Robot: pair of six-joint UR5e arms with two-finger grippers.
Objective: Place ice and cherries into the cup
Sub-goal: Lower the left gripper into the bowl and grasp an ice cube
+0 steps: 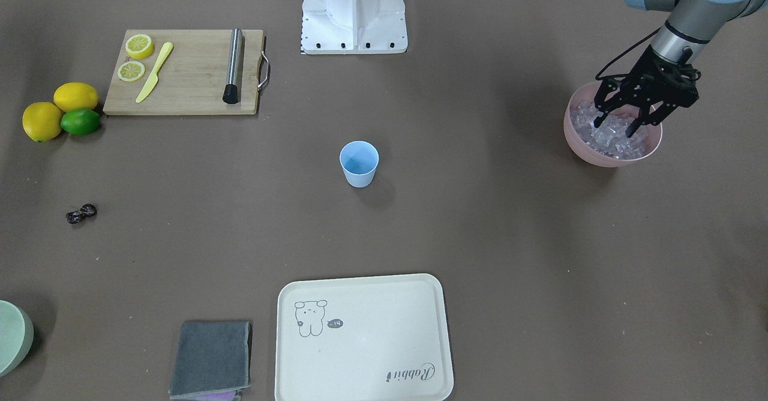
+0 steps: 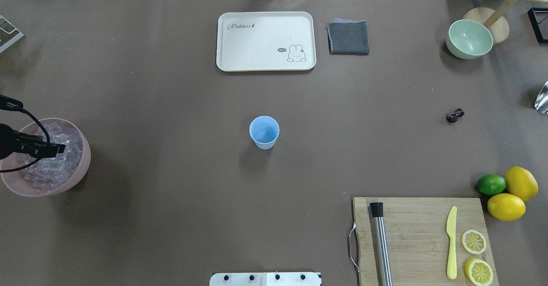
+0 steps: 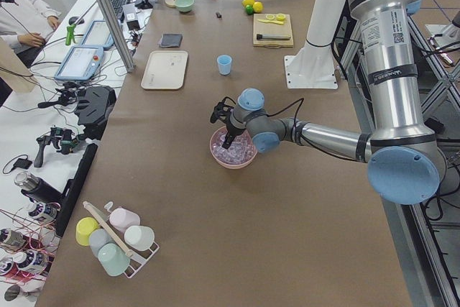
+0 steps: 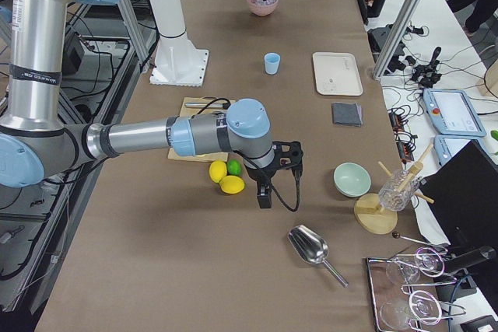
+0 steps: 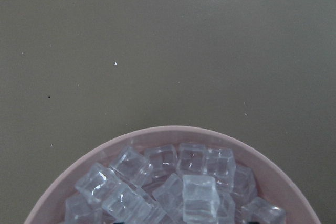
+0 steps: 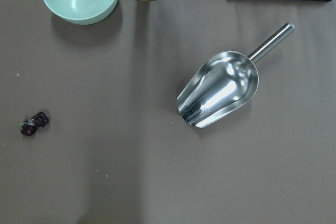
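Observation:
The light-blue cup (image 1: 359, 164) stands upright and empty at the table's middle, also in the overhead view (image 2: 264, 132). The ice (image 1: 609, 138) fills a pink bowl (image 1: 577, 144) at the robot's far left. My left gripper (image 1: 613, 126) is open, with its fingertips above the cubes; the left wrist view shows the ice (image 5: 184, 187) just below. The cherries (image 2: 454, 115) lie on the table at the right, and show in the right wrist view (image 6: 34, 124). My right gripper (image 4: 264, 194) hangs above the table past the lemons; it is open.
A cutting board (image 2: 421, 239) holds lemon slices, a yellow knife and a metal rod. Two lemons (image 2: 513, 194) and a lime (image 2: 491, 184) lie beside it. A cream tray (image 2: 266, 41), grey cloth (image 2: 348, 37), pale green bowl (image 2: 469, 39) and metal scoop (image 6: 220, 90) are on the table.

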